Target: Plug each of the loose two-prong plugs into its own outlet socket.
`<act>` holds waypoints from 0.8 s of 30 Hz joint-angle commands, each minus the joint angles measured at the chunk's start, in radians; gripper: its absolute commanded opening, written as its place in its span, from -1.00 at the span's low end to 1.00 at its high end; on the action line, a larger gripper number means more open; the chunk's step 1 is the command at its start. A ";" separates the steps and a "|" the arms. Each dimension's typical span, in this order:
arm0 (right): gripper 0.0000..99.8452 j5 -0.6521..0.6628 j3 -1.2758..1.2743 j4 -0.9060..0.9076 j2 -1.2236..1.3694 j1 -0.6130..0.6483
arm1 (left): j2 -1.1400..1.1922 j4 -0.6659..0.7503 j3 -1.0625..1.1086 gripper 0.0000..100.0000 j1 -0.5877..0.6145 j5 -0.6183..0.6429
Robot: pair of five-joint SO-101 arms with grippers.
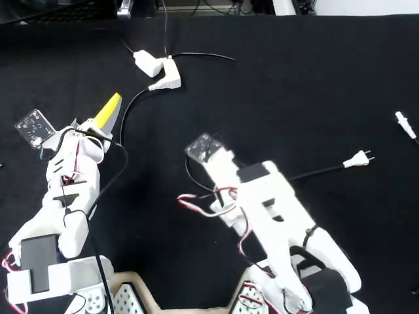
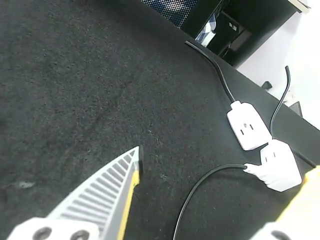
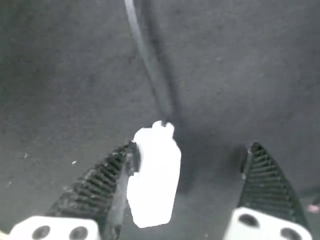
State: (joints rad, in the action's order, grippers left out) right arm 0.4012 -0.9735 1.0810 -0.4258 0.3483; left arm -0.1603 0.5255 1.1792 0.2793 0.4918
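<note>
Lying between spread fingers point(image 3: 100, 185) of the right end effector point(image 3: 191, 150), white plug point(image 3: 152, 175) close against one finger, cord point(image 3: 150, 65) leading away

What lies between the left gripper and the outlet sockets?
Bare black table, crossed by one black cable running from the nearer outlet socket toward the left gripper; the high view shows it.

A black cloth point(image 1: 308, 85) covers the table. A pale wooden board point(image 1: 149, 296) lies at the table's near edge. A dark mesh object point(image 2: 167, 7) stands past its far edge.
</note>
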 commanded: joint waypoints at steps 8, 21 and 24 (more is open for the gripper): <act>-0.36 0.101 0.159 0.011 0.004 -0.084 | -0.006 0.028 -0.015 -0.07 -0.008 -0.011; -0.36 0.094 0.214 0.256 0.002 0.219 | -0.006 0.028 -0.013 -0.07 -0.033 -0.011; -0.36 0.064 0.191 0.281 0.002 0.206 | -0.006 0.028 -0.012 -0.07 -0.031 -0.011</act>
State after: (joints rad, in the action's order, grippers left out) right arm 0.4887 -0.8078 1.3341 -0.4258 0.5478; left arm -0.1603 0.5255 1.1792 0.2516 0.4918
